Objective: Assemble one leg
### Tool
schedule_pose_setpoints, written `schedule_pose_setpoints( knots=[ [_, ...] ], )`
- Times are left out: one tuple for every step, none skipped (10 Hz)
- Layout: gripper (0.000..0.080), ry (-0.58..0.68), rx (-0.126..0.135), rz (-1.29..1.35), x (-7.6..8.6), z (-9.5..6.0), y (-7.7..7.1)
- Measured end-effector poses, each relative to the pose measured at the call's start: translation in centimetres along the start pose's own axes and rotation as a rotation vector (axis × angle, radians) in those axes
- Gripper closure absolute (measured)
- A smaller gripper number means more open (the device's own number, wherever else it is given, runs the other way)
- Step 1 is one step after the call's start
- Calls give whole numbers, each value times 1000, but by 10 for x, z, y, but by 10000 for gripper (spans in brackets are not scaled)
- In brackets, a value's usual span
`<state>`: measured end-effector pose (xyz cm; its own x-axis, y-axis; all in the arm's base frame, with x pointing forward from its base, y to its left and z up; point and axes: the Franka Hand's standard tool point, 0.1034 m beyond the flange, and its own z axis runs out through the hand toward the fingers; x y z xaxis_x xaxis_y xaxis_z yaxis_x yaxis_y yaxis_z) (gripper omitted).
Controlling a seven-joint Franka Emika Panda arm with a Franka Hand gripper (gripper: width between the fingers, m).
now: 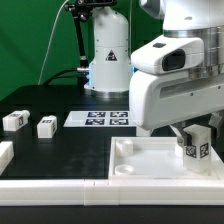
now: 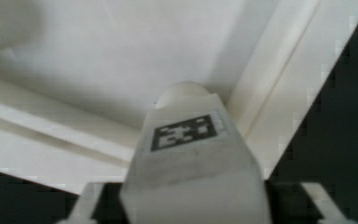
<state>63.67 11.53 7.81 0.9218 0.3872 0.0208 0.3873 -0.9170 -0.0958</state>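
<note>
Green curtain and black table frame the Panda arm's gripper as it holds the leg upright over the white tray-like piece, toward the exterior view's right, jaws closed on the block's sides. In the wrist view the leg, tag showing, points at an inner corner of the tray's rim (whether it touches the floor cannot be told). By this showing the leg is picked and brought to its corner; seating and fastening remain. One spare leg and a second lie well apart from it, left of the marker board.
</note>
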Motion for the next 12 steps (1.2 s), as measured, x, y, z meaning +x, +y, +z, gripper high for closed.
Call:
schedule_pose_setpoints(
  knots=[
    [509, 0, 0, 25, 0, 0, 0],
    [509, 0, 0, 25, 0, 0, 0],
    [509, 4, 7, 135, 0, 1, -1],
    [509, 12, 13, 309, 0, 1, -1],
    [509, 14, 14, 435, 0, 2, -1],
    [509, 15, 14, 538, 0, 2, -1],
    [509, 19, 14, 659, 0, 2, -1],
    [509, 20, 14, 766, 0, 2, -1],
    [508, 21, 12, 898, 0, 2, -1],
    [508, 22, 9, 965, 0, 3, -1],
    [508, 21, 8, 1081, 0, 2, -1],
    [508, 20, 14, 1161, 0, 2, 0]
  ],
)
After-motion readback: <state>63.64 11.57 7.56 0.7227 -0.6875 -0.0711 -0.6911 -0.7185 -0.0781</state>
